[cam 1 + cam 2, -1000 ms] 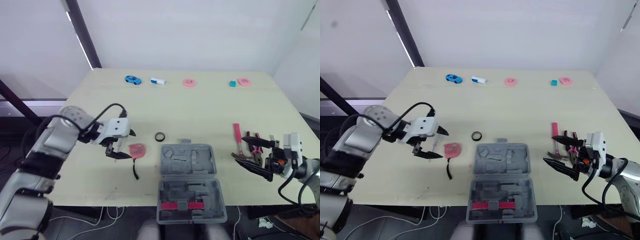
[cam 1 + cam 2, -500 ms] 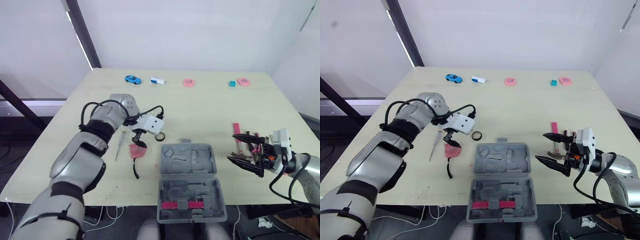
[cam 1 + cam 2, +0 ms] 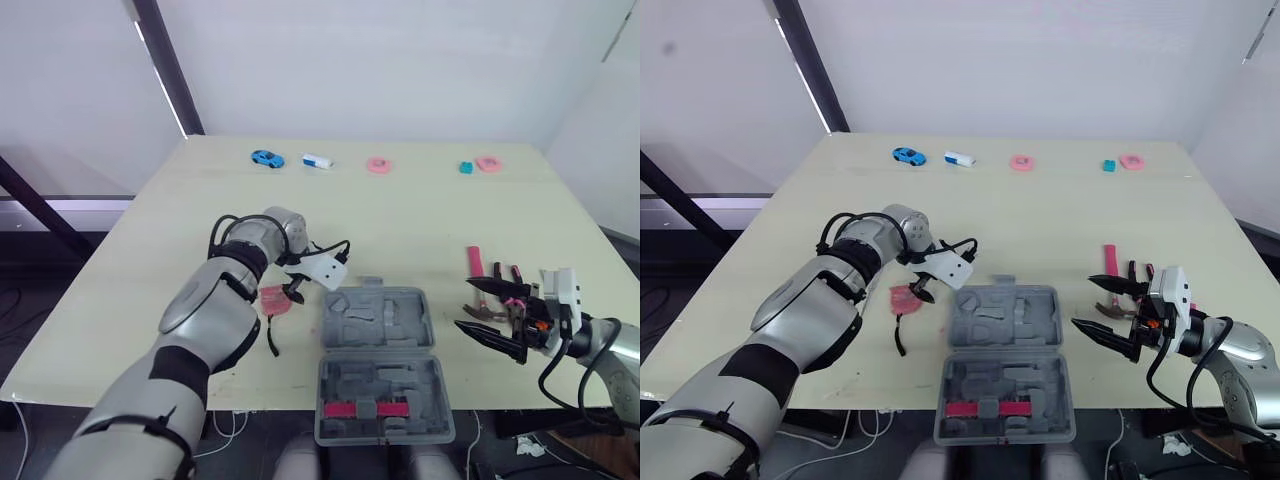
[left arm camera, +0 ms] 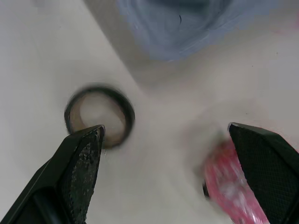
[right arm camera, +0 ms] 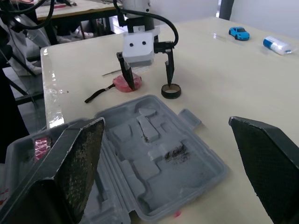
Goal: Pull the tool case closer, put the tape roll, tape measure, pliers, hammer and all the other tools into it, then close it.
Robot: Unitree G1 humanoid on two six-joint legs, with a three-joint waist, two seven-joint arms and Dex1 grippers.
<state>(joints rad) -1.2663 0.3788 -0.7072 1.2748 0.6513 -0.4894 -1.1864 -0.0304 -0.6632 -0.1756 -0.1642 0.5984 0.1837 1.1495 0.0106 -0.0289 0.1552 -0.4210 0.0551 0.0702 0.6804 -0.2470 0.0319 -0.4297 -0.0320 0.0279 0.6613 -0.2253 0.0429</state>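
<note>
The grey tool case (image 3: 378,322) lies open at the table's near edge, a pink-handled tool (image 3: 365,410) in its near half. My left gripper (image 5: 148,78) is open just left of the case. One finger stands at the pink tape measure (image 3: 272,300) and the other at the black tape roll (image 4: 99,116). A thin screwdriver (image 5: 112,71) lies left of that gripper. My right gripper (image 3: 463,303) is open, raised over the table right of the case. Behind it lie the pink-handled hammer (image 3: 473,262) and pliers (image 3: 515,275), partly hidden.
Along the far edge sit a blue toy car (image 3: 265,159), a white and blue piece (image 3: 317,161), a pink ring (image 3: 377,165), a teal block (image 3: 465,168) and a pink piece (image 3: 487,163). The tape measure's black strap (image 3: 270,340) trails toward the near edge.
My left arm has swung right, from left of the tape measure to over the tape measure and tape roll beside the case. The right gripper has shifted only slightly.
</note>
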